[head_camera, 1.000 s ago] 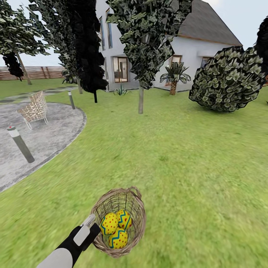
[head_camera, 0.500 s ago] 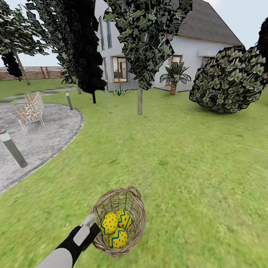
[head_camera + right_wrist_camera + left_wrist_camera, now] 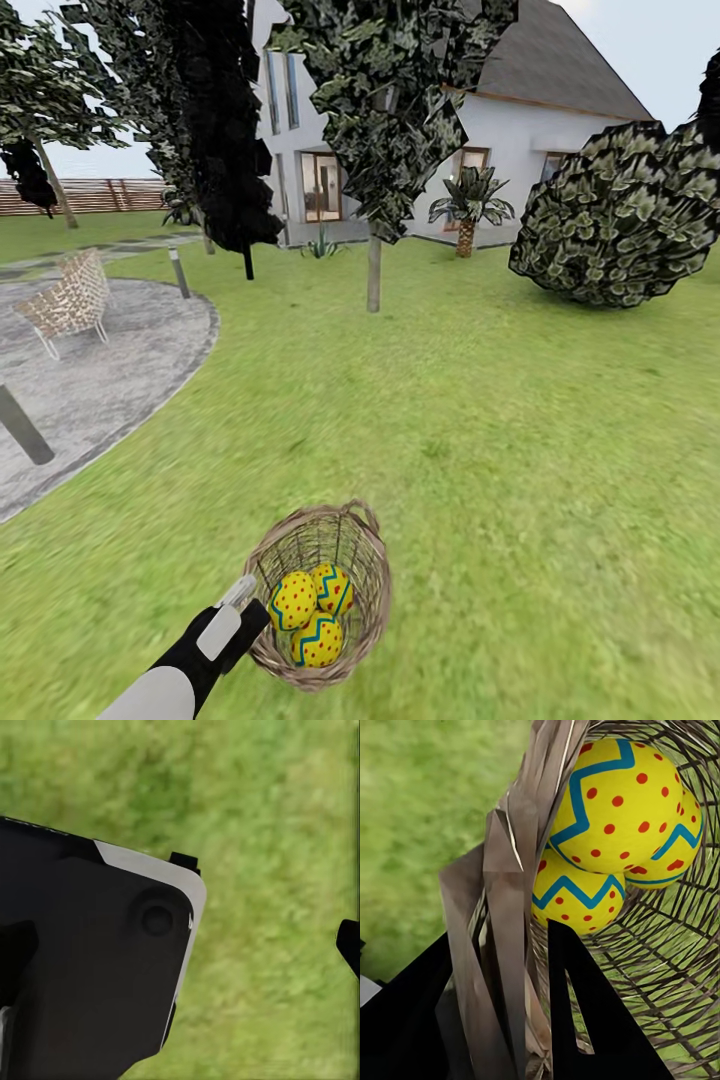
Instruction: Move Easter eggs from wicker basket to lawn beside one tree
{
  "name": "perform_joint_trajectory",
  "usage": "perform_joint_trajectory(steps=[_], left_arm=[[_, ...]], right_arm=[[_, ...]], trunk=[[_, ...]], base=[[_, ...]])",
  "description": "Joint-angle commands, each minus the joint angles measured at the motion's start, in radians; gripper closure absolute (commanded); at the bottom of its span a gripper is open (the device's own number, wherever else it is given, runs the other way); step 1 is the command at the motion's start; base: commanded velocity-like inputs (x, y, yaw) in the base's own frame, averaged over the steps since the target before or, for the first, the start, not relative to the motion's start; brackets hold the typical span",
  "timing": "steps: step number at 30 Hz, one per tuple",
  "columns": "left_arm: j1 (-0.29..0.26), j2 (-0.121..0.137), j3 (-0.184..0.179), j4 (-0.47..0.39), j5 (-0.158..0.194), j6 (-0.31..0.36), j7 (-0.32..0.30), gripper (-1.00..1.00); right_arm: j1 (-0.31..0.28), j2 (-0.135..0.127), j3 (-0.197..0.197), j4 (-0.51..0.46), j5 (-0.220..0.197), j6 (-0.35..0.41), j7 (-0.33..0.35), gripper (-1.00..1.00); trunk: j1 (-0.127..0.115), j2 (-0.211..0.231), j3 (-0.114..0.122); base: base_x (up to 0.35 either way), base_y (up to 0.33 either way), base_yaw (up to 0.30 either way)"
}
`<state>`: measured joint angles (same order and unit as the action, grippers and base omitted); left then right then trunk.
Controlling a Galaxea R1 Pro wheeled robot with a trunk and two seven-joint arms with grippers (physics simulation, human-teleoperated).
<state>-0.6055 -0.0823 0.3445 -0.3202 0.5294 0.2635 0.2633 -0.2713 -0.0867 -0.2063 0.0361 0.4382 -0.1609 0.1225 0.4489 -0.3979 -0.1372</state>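
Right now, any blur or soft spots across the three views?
Head view: lawn smeared, while the wicker basket and eggs are sharp. Left wrist view: eggs crisp, grass behind soft. Right wrist view: grass blurred throughout, dark robot body part sharp-edged.

The left claw clamps the wicker basket rim between its dark fingers, with three Easter eggs clustered just beyond inside the weave, and lawn outside.
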Motion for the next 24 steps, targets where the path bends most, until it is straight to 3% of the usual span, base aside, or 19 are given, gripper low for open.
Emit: perform_joint_trajectory(steps=[1,24], left_arm=[[0.0,-0.001,0.0,-0.003,0.014,0.003,0.006,1.0],[0.0,0.002,0.001,-0.003,0.014,0.003,0.007,1.0]], right_arm=[[-0.002,-0.001,-0.008,0.004,0.007,-0.006,0.002,-1.0],[-0.002,-0.001,-0.008,0.004,0.007,-0.006,0.002,-1.0]], trunk=[[0.001,-0.002,-0.002],[0.001,-0.002,-0.002]], base=[[0.318,-0.108,0.0],[0.318,-0.108,0.0]])
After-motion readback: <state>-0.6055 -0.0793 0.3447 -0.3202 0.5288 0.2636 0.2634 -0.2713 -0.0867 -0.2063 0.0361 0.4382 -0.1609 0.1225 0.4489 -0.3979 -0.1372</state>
